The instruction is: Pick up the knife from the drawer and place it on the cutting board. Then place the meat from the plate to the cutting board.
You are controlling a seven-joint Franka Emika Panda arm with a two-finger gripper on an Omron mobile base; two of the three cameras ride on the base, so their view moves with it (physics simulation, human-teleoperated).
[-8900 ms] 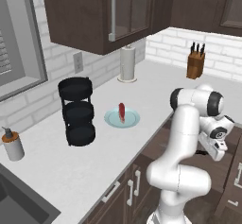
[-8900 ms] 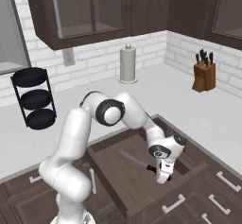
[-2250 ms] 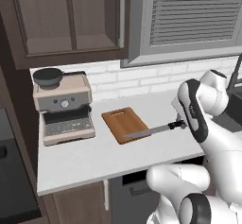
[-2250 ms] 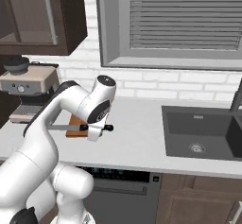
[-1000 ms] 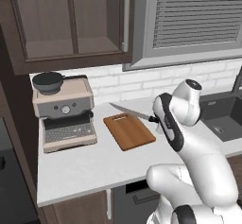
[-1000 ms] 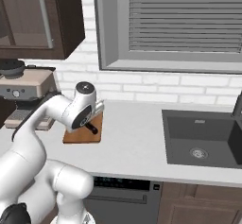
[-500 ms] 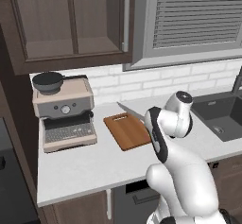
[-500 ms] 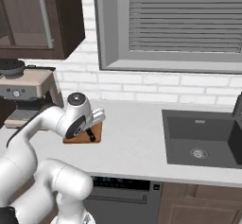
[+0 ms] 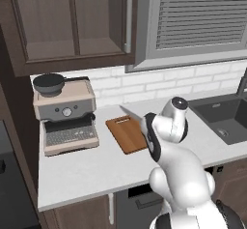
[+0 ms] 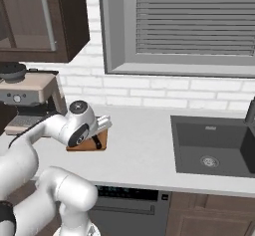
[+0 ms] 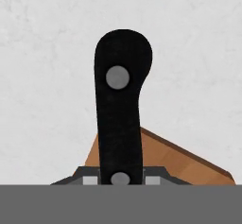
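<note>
A: Counter (image 9: pixel 96 170) first — what stands on it?

B: Coffee machine (image 9: pixel 65 114) at nine o'clock of the cutting board (image 9: pixel 126 134), and a sink (image 10: pixel 214 148) well off at three o'clock.

A: And the gripper (image 11: pixel 120 180)?

B: Fingers pinching the knife (image 11: pixel 120 105) by its black handle, over the board's corner. The blade (image 9: pixel 131 113) sticks out toward eleven o'clock above the board.

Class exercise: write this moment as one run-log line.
gripper: shut on knife | knife: held over cutting board edge, not yet released | board: on counter beside coffee machine
</note>
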